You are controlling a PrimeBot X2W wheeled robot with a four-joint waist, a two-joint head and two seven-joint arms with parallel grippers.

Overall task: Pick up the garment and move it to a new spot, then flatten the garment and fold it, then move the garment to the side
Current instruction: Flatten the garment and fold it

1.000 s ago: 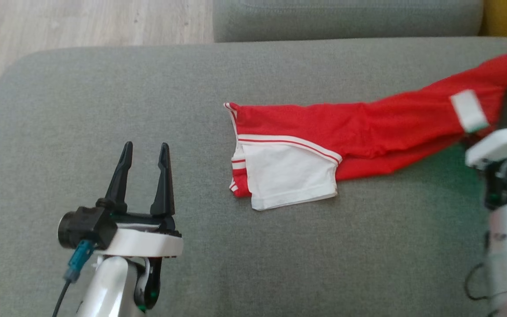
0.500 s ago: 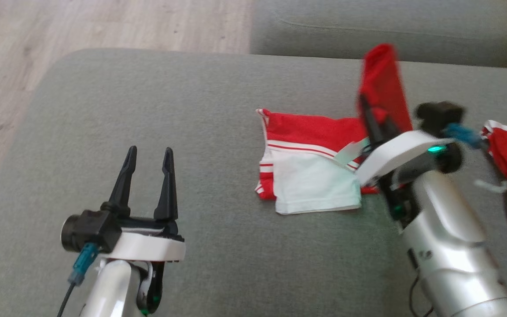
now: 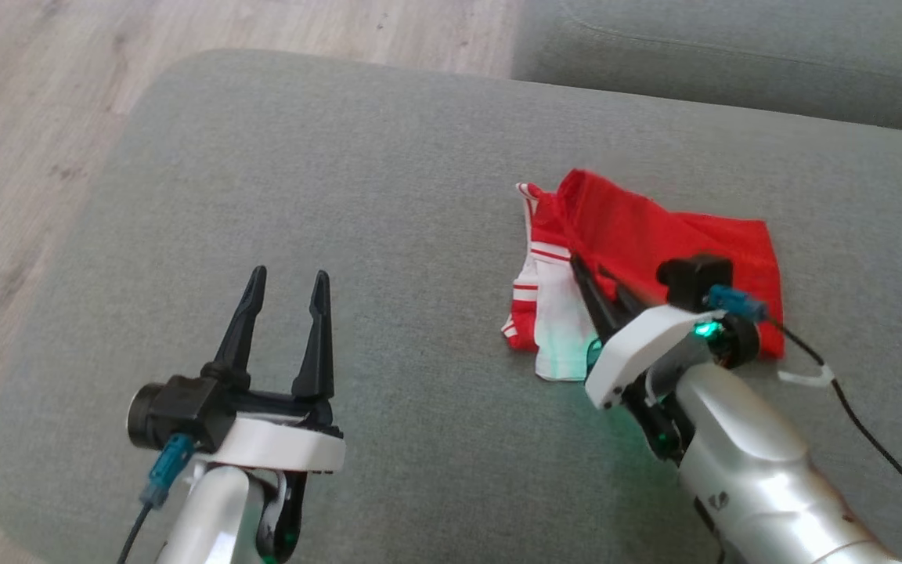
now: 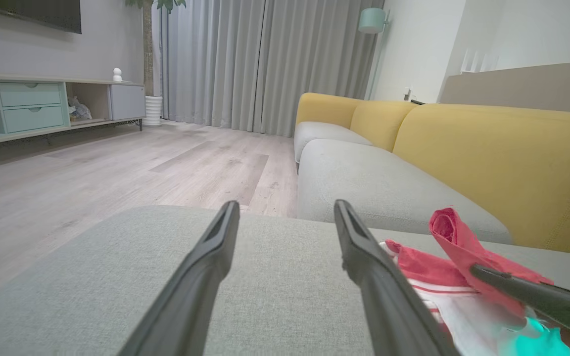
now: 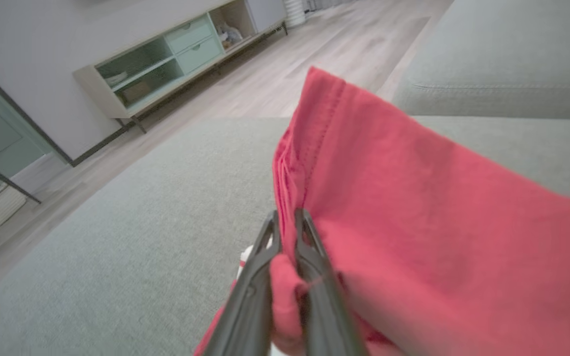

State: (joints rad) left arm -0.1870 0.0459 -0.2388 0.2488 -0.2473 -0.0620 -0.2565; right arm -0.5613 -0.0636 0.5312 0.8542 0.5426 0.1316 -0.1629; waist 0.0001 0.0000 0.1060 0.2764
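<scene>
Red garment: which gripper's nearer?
Right. The right gripper is shut on a fold of the red garment; the left gripper hangs open over the grey cushion, apart from it, off to its left.

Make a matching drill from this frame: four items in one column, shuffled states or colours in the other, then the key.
Column one
1. left gripper
2. right gripper
3. garment
4. sofa backrest

Column two
A. yellow
B. shut on an edge of the garment
C. red and white, lying on the grey cushion
D. open, holding nothing

Pairs: 1-D, 2-B, 3-C, 4-A
</scene>
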